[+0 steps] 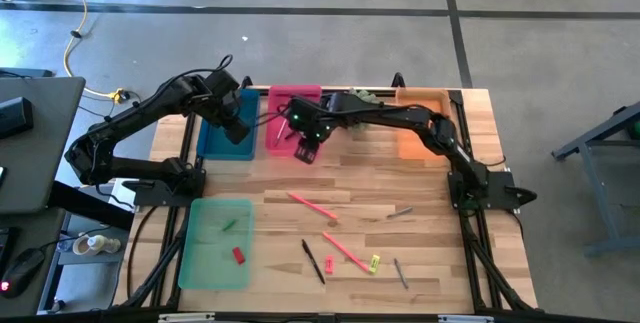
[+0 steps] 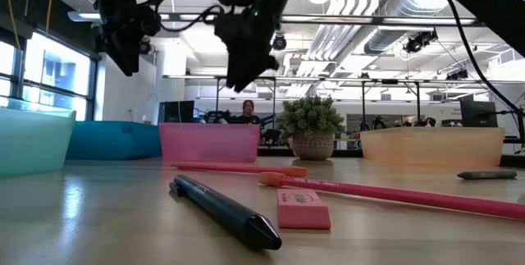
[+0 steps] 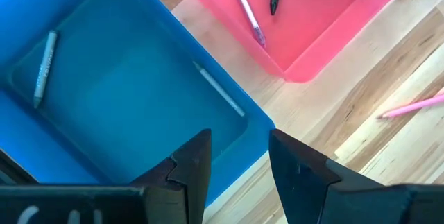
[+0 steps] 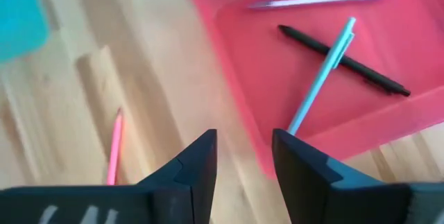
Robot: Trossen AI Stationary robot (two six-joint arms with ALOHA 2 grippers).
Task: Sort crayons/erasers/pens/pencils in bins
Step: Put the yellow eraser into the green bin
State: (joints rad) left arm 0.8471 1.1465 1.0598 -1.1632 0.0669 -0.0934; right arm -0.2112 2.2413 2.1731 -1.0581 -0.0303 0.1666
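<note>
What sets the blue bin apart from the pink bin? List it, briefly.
The blue bin holds two grey sticks; the pink bin holds three pens: purple, black and light blue. The left gripper hangs open over the blue bin; the right gripper hangs open over the pink bin's near edge. Both are shallow rectangular trays, side by side.

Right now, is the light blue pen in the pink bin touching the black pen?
Touching. The right wrist view shows the light blue pen lying across the black pen inside the pink bin.
</note>
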